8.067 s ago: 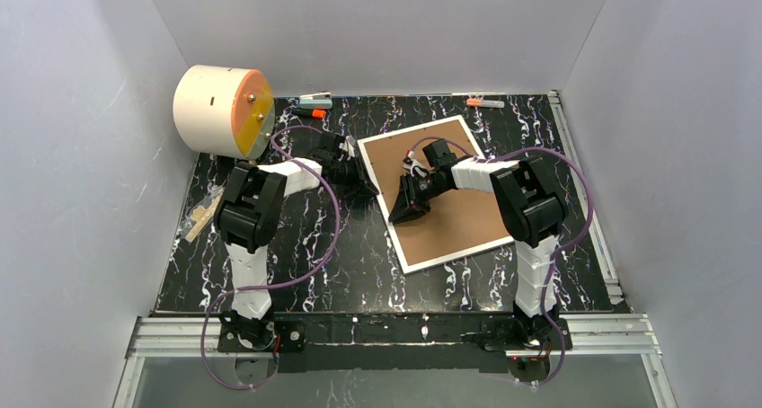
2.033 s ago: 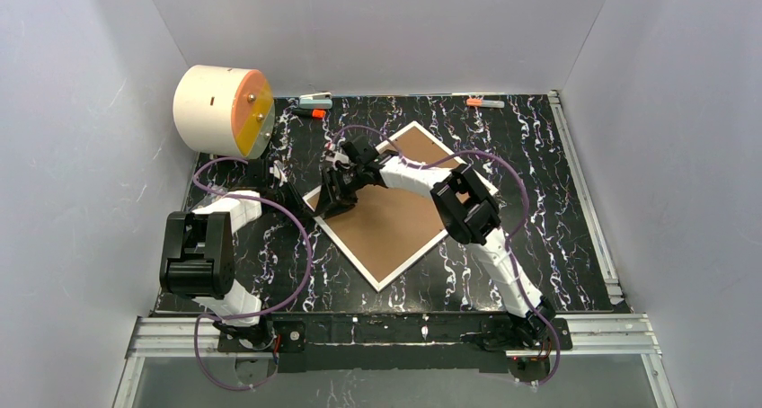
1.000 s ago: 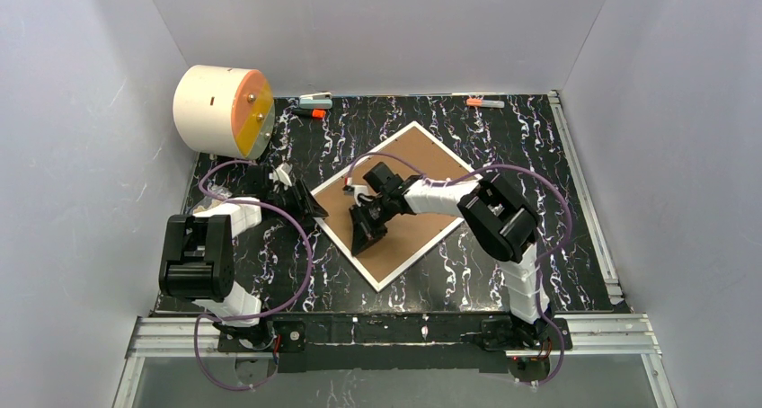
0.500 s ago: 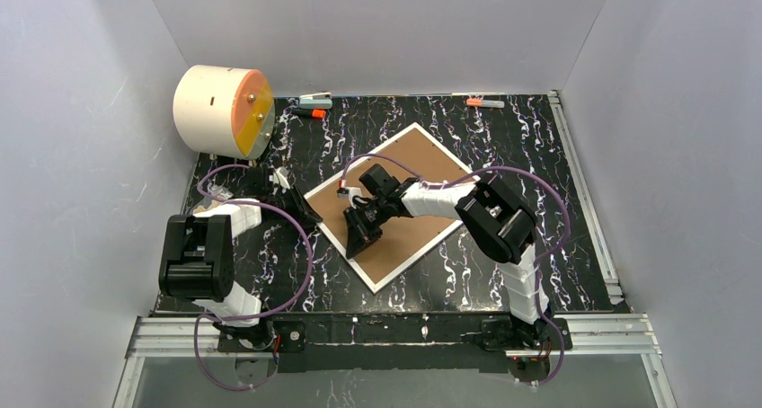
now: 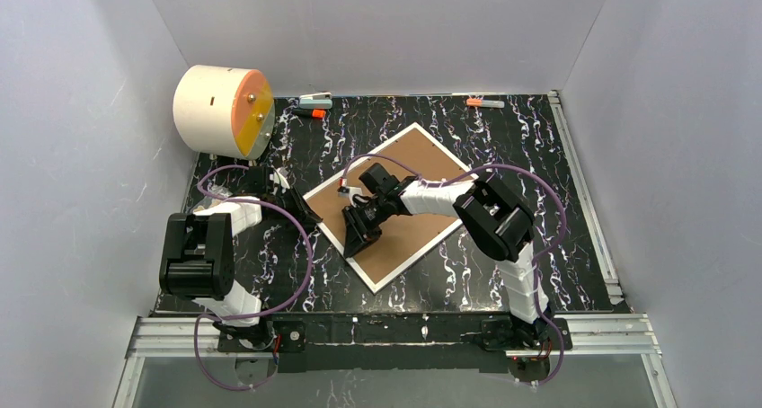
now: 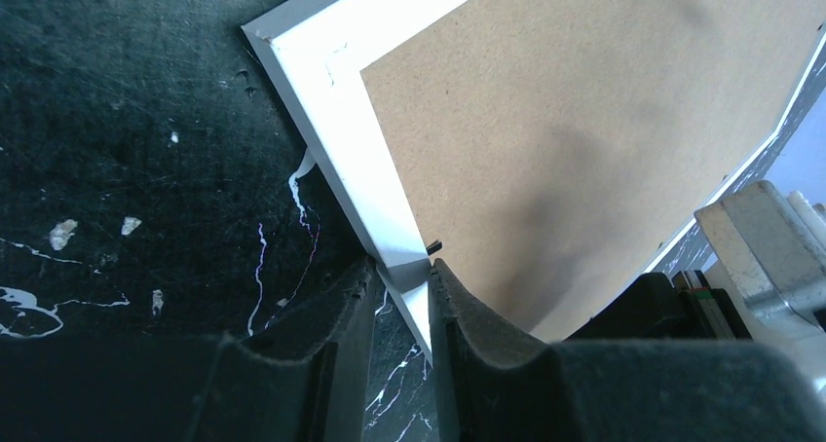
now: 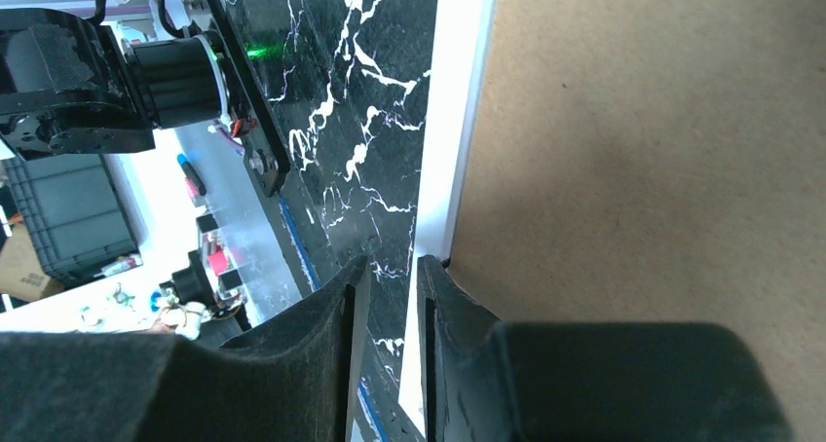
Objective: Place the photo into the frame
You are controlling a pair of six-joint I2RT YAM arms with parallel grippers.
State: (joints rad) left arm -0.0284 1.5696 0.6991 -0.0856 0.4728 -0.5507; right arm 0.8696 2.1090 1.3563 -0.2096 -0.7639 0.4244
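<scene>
The frame [image 5: 422, 170] lies face down on the black marbled table, set as a diamond, its brown board back up and a thin white rim around it. The photo is hidden. My left gripper [image 5: 304, 212] is at the frame's left corner. In the left wrist view this gripper [image 6: 401, 272] is shut on the white rim of the frame [image 6: 584, 121], with one finger on the table side and the other over the board. My right gripper [image 5: 357, 242] hovers low over the lower-left edge. Its jaws [image 7: 392, 267] stand slightly open beside the white rim of the frame [image 7: 662, 150], holding nothing.
A white drum with an orange face [image 5: 220, 110] stands at the back left. Two orange-tipped markers [image 5: 314, 102] [image 5: 485, 103] lie along the back edge. Small wooden pieces [image 5: 202, 215] sit at the left edge. White walls enclose the table.
My left gripper has closed onto the frame's left rim. My right gripper has parted its jaws a little and shifted slightly left. The frame has slid slightly left.
</scene>
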